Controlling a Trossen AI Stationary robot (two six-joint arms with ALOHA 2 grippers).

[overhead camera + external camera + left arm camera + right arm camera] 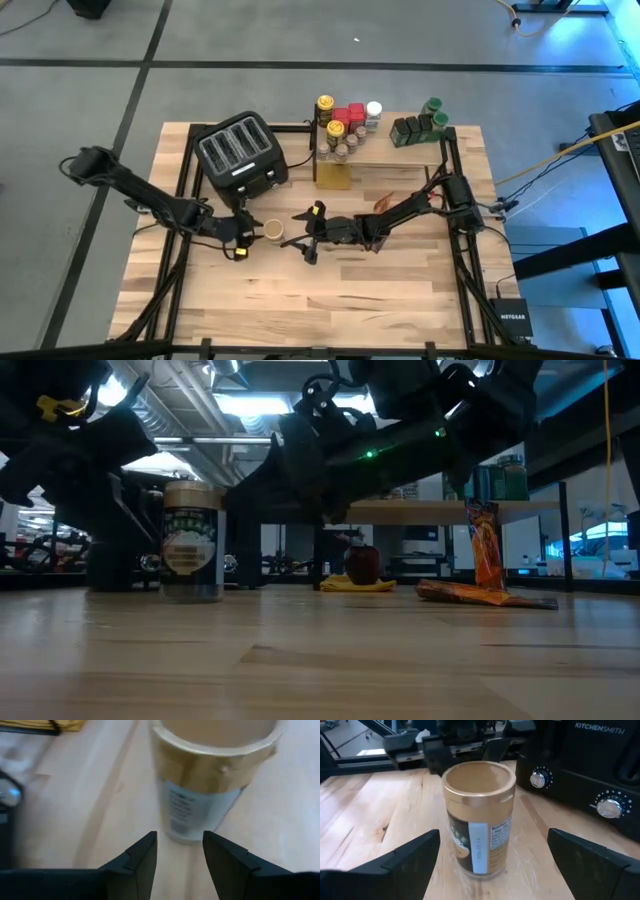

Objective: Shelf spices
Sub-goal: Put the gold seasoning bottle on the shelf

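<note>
While the left arm is reaching in from the left edge of the tabletop [400, 300], its left claw [243, 232] is sitting low just beside a tan-lidded spice jar [272, 231], with the fingers [142, 862] standing part-way apart, a narrow gap between them, and closing on nothing; in the left wrist view the jar is standing just beyond the fingertips, not between them. Behind the claw, toward the far side, a black four-slot toaster [240, 153] is resting near the back left of the tabletop. The jar is standing upright on the bare wood, in front of the toaster, between the two claws. On its other side the right claw [306, 240] is facing it with its fingers [407, 857] spread wide, one to each side of the jar in the right wrist view and both clear of it, so the jar is being gripped by neither arm. The right arm is stretching back across the tabletop toward its base at the right edge. Farther back, the shelf [385, 152] is carrying the rest of the spices: a cluster of jars [347, 123] with yellow, red, white and tan lids at its left end and a group of green-lidded jars [421, 125] at its right end. An orange-brown foil packet [485, 550] is leaning near the shelf's legs in the low view, with another packet [480, 595] lying flat on the wood just beside it.
</note>
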